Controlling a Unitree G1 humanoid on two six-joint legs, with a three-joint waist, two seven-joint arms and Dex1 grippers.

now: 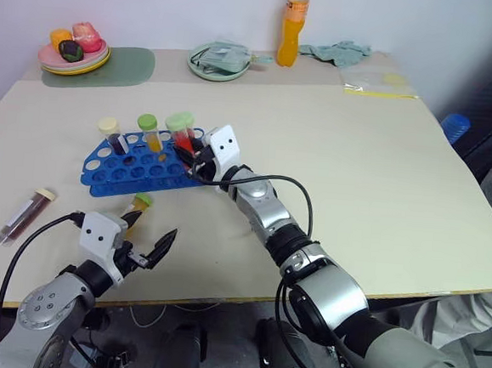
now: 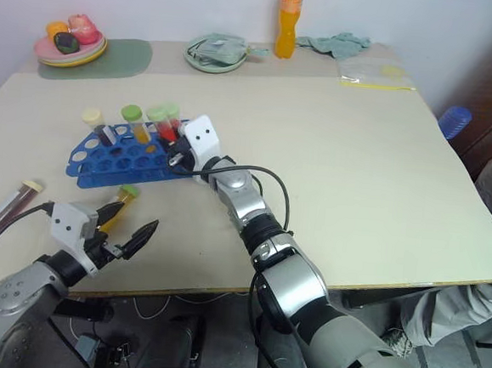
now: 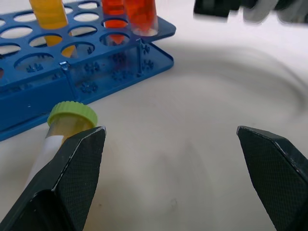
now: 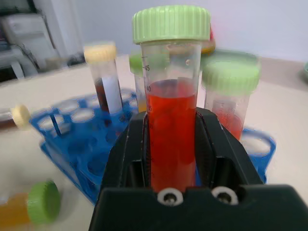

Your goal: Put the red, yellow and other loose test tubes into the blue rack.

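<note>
The pale surface (image 1: 357,184) carries everything I work with, and the blue rack (image 1: 136,169) sits on its left half, near enough for both my arms to reach. Three capped tubes already stand in the rack: a dark one with a cream cap (image 1: 110,132), an orange-yellow one with a green cap (image 1: 149,131), and a red one with a green cap (image 4: 230,98). My right claw (image 4: 173,144) is clamped on another red tube (image 4: 171,96) with a green cap, holding it upright at the rack's near right corner; I judge I grip it low on its body so the bottom can go straight down into a hole, though I cannot tell whether it is seated yet. My left claw (image 3: 171,159) hovers low over the surface in front of the rack with its fingers spread wide and nothing between them. Just beside one fingertip lies a loose yellow tube (image 3: 67,126) with a green cap, on its side and pointing its cap at the rack; I take that wide spread as readiness to straddle it next. Further left, well apart from the rack, a dark red tube (image 1: 24,215) with a cream cap lies flat, waiting its turn.
</note>
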